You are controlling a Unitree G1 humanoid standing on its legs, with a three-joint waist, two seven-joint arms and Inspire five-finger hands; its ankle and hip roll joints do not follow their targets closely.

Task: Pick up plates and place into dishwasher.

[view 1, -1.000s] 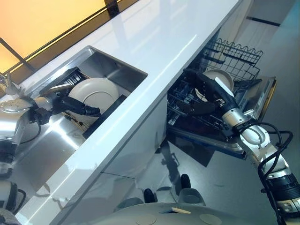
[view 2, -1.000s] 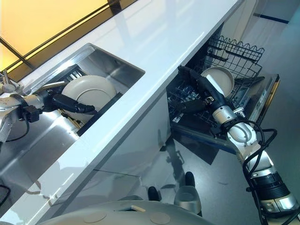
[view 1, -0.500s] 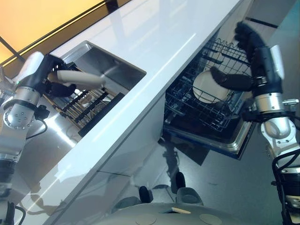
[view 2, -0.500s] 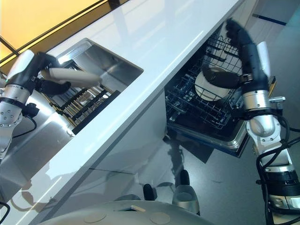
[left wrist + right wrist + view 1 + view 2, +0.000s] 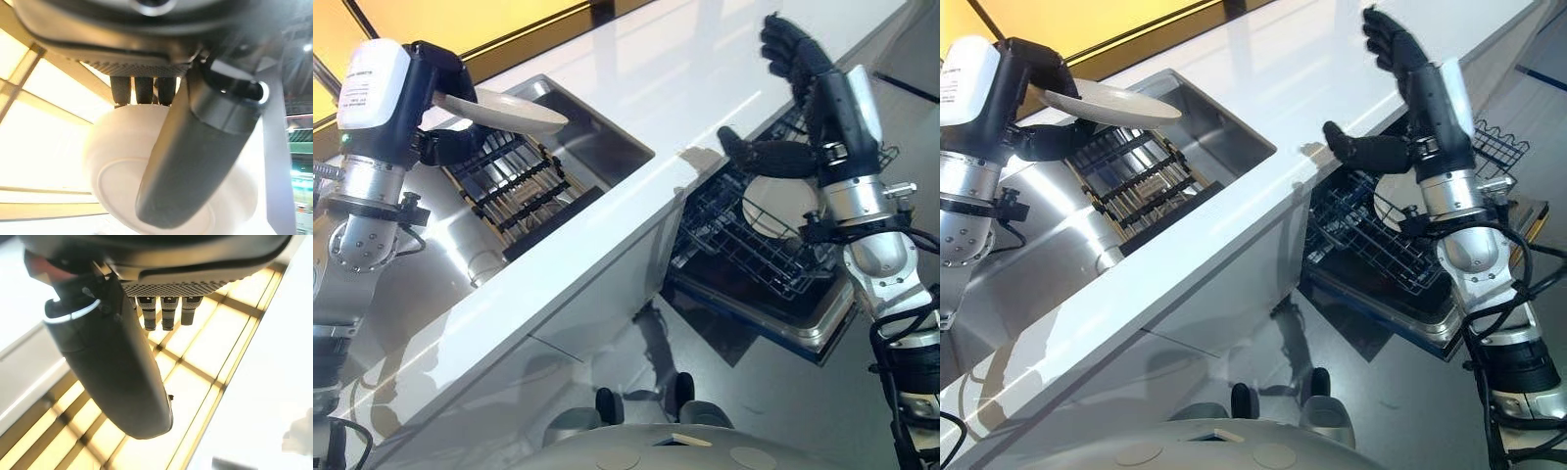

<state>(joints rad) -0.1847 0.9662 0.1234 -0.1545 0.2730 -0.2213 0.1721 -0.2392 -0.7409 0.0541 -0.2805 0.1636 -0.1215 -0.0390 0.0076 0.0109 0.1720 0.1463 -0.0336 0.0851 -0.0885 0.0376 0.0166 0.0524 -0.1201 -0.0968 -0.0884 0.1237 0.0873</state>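
Note:
My left hand (image 5: 438, 83) is shut on a white plate (image 5: 505, 110) and holds it steeply tilted in the air above the sink (image 5: 607, 147). In the left wrist view the thumb (image 5: 195, 161) lies across the plate (image 5: 115, 166) with the fingers behind its rim. My right hand (image 5: 822, 98) is raised over the counter edge, above the open dishwasher rack (image 5: 744, 250); its fingers are straight and it holds nothing. Another white plate (image 5: 770, 213) stands in that rack.
A black slotted dish rack (image 5: 524, 181) lies in the sink below the held plate. The white counter (image 5: 636, 88) runs between sink and dishwasher. The dishwasher door (image 5: 803, 328) is folded down over the grey floor.
My left hand has lifted the plate up out of the sink's dish rack. My right hand has risen from the dishwasher rack to above the counter edge. The camera has shifted.

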